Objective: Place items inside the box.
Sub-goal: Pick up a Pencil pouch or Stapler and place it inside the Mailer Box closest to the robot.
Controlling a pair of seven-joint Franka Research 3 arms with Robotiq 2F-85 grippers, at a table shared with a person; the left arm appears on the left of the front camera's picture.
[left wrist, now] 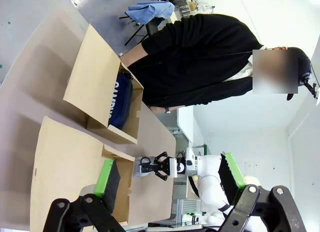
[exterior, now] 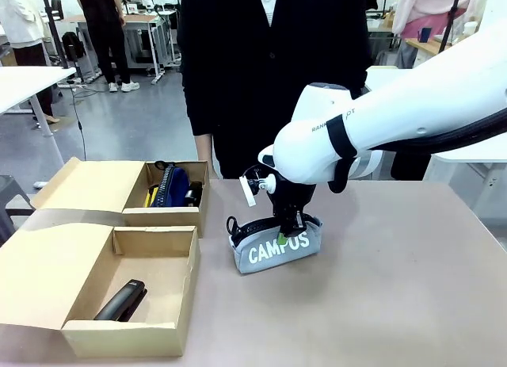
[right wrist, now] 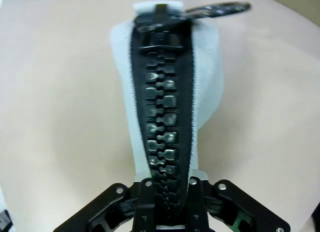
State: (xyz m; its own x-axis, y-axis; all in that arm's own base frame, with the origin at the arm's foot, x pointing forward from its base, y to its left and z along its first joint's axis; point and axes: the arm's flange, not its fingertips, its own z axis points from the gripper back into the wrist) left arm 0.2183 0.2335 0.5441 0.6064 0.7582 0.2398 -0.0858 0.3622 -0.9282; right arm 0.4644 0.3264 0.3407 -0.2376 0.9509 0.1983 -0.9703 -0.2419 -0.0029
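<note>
The grey pencil case (exterior: 265,250), one only, lies on the table (exterior: 396,288) near the middle, just right of the boxes, with "CAMPUS" facing the near side. The right gripper (exterior: 290,224) stands on its top. The front view does not show the grasp well, but the right wrist view does: the two fingers (right wrist: 145,194) are clenched on the black zip (right wrist: 162,101), at the end away from the pull ring (right wrist: 216,10). The right arm reaches in from the right, its wrist bent so the gripper points straight down.

Two cardboard boxes lie open. The near box (exterior: 127,335) holds one black stapler (exterior: 120,301). The far box (exterior: 170,216) holds one navy pouch (exterior: 176,185) and one yellow utility knife (exterior: 150,197), the knife partly hidden. The left wrist view shows white letters on the pouch.

The left gripper (left wrist: 168,174) is held high to the side of the boxes with its jaws released, the green pads well apart.

One person (exterior: 269,66) in black stands at the far side
</note>
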